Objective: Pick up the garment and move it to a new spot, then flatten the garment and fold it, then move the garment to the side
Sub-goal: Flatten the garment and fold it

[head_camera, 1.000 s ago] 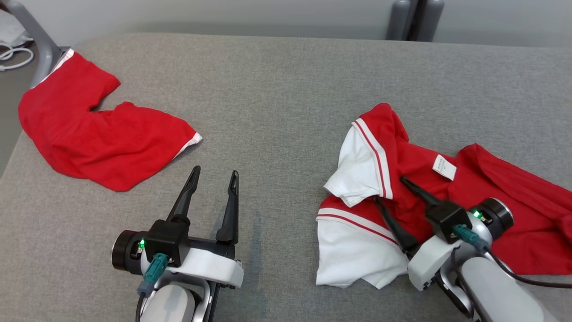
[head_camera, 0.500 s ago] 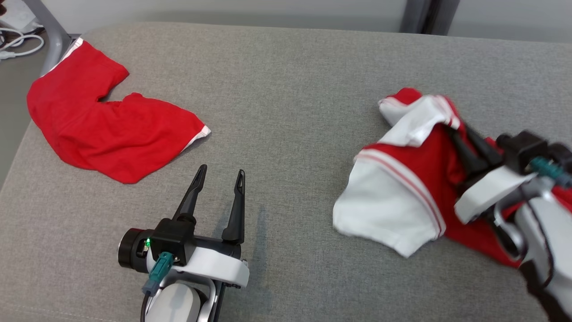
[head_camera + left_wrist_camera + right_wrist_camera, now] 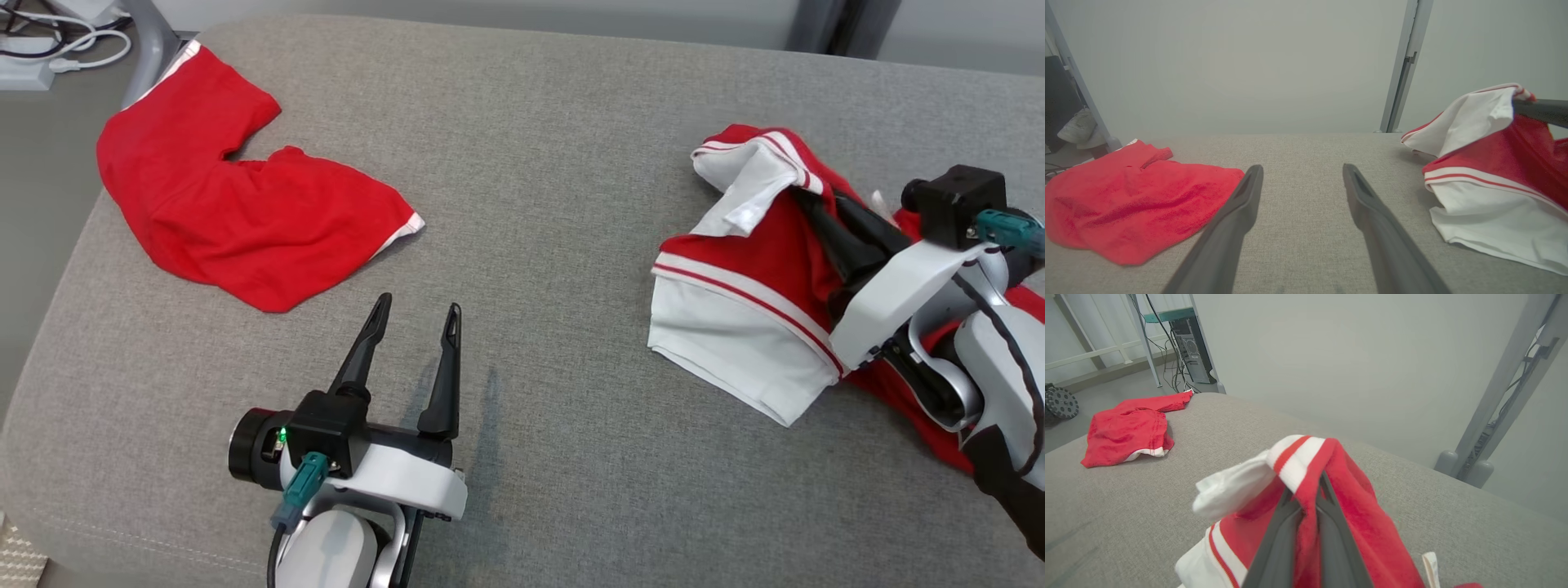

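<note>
Grey padded surface: carries both pieces of clothing; both arms work over it.
Red-and-white garment: bunched near the right edge. Its upper part, a red fold with a white striped cuff, is raised off the padding. A broad white panel with red stripes hangs down toward the middle, and its lower hem lies on the padding.
Red shorts: spread flat at the far left corner, well apart from the garment, with one leg reaching the left edge.
Right gripper: fingers pressed together on the red fold just beside the striped cuff, holding that part of the garment up.
Left gripper: near the front edge, left of the middle, between the shorts and the garment. Its fingers are spread wide with nothing between them and point toward the far edge.
White cables: on the floor beyond the far left corner.
White tag: sticks up from the red cloth just beside the right gripper's fingers.
</note>
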Controlling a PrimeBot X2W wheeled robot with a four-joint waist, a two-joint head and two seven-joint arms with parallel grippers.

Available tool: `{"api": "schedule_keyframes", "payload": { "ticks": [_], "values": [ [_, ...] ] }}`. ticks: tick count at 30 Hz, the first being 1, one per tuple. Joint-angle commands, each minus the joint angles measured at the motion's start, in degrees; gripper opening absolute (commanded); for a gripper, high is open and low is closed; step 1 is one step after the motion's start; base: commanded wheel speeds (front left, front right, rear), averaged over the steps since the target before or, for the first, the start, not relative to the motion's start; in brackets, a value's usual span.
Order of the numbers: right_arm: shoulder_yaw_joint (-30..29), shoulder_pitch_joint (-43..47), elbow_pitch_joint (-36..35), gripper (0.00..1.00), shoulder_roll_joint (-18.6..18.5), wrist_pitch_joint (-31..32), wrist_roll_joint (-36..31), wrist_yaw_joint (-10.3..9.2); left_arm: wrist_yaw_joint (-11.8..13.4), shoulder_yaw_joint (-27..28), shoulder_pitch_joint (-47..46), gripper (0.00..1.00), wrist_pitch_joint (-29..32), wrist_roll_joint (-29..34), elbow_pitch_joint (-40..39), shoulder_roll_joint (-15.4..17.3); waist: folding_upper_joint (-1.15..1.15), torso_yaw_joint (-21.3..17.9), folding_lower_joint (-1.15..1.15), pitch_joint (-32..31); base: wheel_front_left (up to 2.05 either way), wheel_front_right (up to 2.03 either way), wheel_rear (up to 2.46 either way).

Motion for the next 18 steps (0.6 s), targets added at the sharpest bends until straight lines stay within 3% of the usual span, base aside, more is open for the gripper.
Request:
{"api": "schedule_keyframes", "payload": {
  "ticks": [1, 2, 3, 10, 18],
  "values": [
    [0.3, -0.7, 1.3, 0.12, -0.3, -0.2, 0.4, -0.03, 0.3, 0.0, -0.8, 1.00, -0.2, -0.4, 0.1, 0.2, 0.00, 0.3, 0.00, 0.0, 0.00, 0.00, 0.00],
    [0.5, -0.8, 2.0, 0.73, -0.2, -1.0, 0.1, -0.03, 0.4, 0.0, -0.9, 1.00, -0.2, -0.4, 0.2, 0.2, 0.00, 0.4, 0.00, 0.0, 0.00, 0.00, 0.00],
    [0.5, -0.5, 3.2, 1.00, 0.2, -1.2, 0.2, -0.03, 0.4, -0.1, -0.8, 1.00, -0.2, -0.5, 0.2, 0.2, 0.00, 0.5, 0.00, -0.1, 0.00, 0.00, 0.00],
    [1.4, 1.2, 6.0, 1.00, 2.6, -5.6, -1.2, -0.03, 0.5, 1.2, 0.2, 1.00, -0.2, 0.8, 0.5, 0.2, 0.00, -1.6, 0.00, -1.8, 0.00, 0.00, 0.00],
    [-2.5, 5.8, 3.6, 1.00, 6.3, -9.3, -2.9, -0.03, -0.6, 2.6, 0.6, 1.00, -0.2, 2.2, 0.6, 0.2, 0.00, -7.6, 0.00, -3.8, 0.00, 0.00, 0.00]
  ]
}}
